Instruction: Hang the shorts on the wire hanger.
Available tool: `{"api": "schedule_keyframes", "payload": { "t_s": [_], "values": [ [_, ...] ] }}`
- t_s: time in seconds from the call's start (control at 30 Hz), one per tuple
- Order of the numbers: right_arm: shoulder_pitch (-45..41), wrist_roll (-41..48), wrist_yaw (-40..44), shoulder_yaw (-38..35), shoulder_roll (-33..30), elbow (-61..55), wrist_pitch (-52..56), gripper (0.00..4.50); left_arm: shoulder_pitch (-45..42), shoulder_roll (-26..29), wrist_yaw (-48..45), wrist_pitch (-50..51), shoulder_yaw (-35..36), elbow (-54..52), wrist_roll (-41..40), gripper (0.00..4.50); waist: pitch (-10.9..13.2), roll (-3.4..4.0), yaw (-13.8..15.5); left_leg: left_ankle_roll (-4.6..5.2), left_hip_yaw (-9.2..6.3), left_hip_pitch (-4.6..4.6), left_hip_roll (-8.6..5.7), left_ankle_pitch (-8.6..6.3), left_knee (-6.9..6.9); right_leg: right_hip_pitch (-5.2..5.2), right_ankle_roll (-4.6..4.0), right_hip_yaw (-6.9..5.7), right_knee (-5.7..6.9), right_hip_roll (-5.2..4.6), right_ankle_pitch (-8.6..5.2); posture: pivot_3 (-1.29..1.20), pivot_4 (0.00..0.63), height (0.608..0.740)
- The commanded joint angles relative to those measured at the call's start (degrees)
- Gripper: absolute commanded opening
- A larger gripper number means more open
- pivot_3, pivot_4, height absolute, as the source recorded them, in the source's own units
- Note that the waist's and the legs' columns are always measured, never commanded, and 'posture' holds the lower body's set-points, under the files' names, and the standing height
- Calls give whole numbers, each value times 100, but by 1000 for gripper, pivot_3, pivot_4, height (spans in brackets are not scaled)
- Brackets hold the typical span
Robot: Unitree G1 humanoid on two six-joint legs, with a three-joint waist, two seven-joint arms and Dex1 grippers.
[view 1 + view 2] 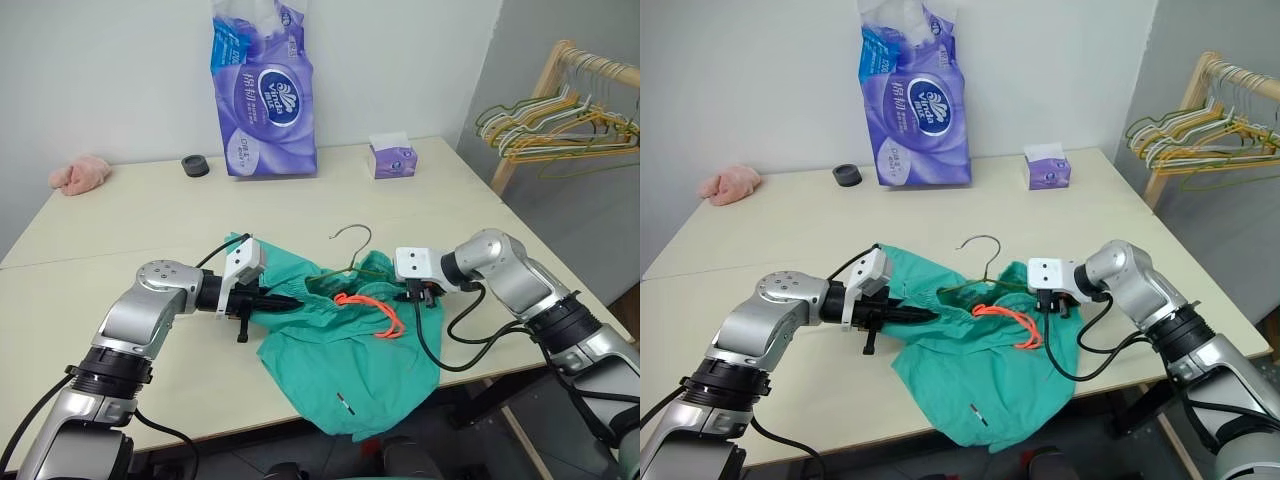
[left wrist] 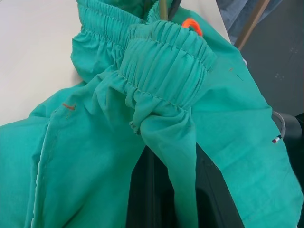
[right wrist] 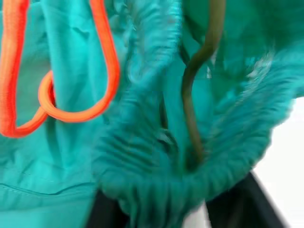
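Shorts (image 1: 350, 370) sprawled at the table (image 1: 120, 220) front edge, wire hanger (image 1: 352, 240) hook poking out. Left hand (image 1: 290, 299) clamps the waistband and right hand (image 1: 418, 293) is closing on it. Tissue pack (image 1: 262, 95) sits well behind.

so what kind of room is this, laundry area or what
Probably a home-style laundry or practice corner: a pale table against a white wall, a wooden rack of clothes hangers, and a pack of tissue rolls.

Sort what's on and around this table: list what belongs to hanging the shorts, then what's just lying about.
Job:
the shorts
the wire hanger
left gripper
right gripper

Lying about:
purple tissue pack
tissue box
pink cloth
black ring
rack of hangers
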Motion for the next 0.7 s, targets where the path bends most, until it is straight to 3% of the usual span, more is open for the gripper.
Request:
{"api": "schedule_keyframes", "payload": {
  "t_s": [0.03,0.23,0.33,0.53,0.7],
  "values": [
    [-20,-30,102,-166,8,-226,-71,94,-52,-48,18,-131,131,-135,-73,0,0,0,2,0,-1,0,0,0,0,0,0,0,1,0,0,-172,0,740],
    [164,58,233,-348,-106,-633,82,41,-157,-341,515,-146,335,161,-53,0,0,0,19,0,-3,0,0,0,2,0,0,0,3,-5,0,-177,0,740],
    [333,131,320,-478,-287,-930,212,0,-156,-307,548,-242,371,407,36,614,0,0,6,0,-2,0,-1,0,1,-1,0,0,3,-5,0,-182,0,740],
    [603,225,411,-697,-564,-1334,450,0,-279,-130,463,-126,611,773,-75,2428,0,0,3,0,-2,-1,0,0,2,-1,0,-1,4,-8,0,-188,0,740],
    [696,298,428,-785,-641,-1515,635,0,-278,93,116,-23,555,865,-101,2428,0,0,-1,0,-1,-1,0,0,2,-1,0,-1,3,-8,0,-193,0,740]
  ]
}}
